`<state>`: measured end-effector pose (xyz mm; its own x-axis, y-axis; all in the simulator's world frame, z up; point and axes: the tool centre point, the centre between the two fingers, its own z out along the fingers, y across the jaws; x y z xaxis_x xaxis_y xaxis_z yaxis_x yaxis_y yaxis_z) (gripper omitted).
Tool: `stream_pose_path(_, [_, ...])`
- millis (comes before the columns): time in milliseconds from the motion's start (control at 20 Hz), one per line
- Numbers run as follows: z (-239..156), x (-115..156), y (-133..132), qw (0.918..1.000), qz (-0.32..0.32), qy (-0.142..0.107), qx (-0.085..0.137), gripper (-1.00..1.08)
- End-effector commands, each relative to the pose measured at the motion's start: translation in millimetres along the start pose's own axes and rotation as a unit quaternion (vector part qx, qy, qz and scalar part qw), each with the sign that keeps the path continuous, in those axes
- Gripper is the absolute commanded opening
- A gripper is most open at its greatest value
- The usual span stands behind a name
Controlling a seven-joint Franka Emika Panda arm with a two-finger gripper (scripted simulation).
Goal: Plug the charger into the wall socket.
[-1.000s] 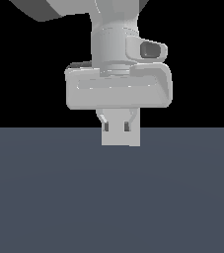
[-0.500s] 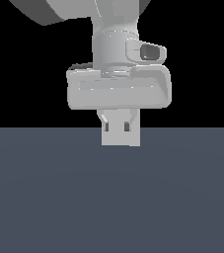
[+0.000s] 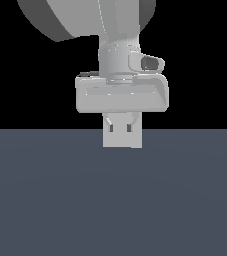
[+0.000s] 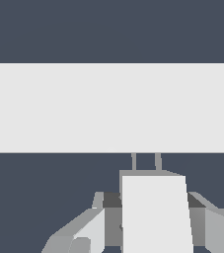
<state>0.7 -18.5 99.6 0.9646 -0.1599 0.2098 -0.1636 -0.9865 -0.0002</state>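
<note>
In the wrist view my gripper [image 4: 153, 220] is shut on the charger [image 4: 155, 212], a pale block held between the two fingers [image 4: 91, 227]. Its two thin prongs [image 4: 145, 160] reach the edge of the wall socket [image 4: 111, 107], which fills the view as a broad white band. I cannot tell if the prongs are inside it. In the exterior view the gripper [image 3: 122, 125] hangs from the white hand, with a pale grey square [image 3: 122, 140] at the fingertips. It looks like the socket plate, and the charger is hidden there.
A dark blue-grey floor [image 3: 113, 200] spreads below the gripper. The background above it is black. The robot's large white arm [image 3: 85, 15] rises at the top of the exterior view.
The hand sits slightly lower and looks a little smaller in the exterior view. The pale square at the fingertips has barely moved.
</note>
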Motion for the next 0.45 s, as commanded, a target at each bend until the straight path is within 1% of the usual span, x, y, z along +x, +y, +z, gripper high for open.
stream_pose_path(0, [1.3,6.7,-0.1,1.0000,0.000,0.000,0.000,-1.00])
stream_pose_path(400, [2.3,11.4,-0.3,1.0000,0.000,0.000,0.000,-1.00])
